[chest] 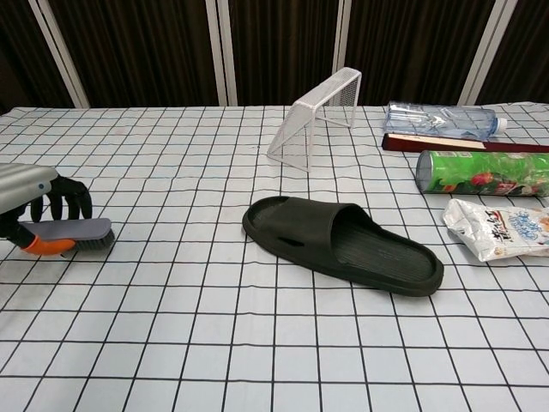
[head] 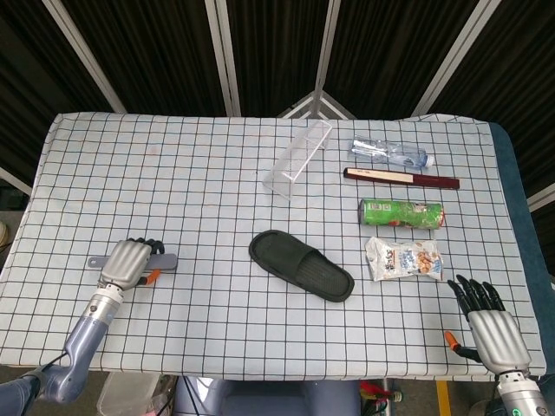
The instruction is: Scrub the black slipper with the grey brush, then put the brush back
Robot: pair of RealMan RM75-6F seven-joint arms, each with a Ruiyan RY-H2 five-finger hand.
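Left hand (chest: 34, 199) curls over the grey brush (chest: 75, 233), seemingly gripping it just above the cloth; black slipper (chest: 343, 243) lies well to its right; right hand (head: 490, 323) rests spread, holding nothing

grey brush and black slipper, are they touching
Apart. The chest view shows bare checked cloth between the grey brush, held in the left hand, and the black slipper.
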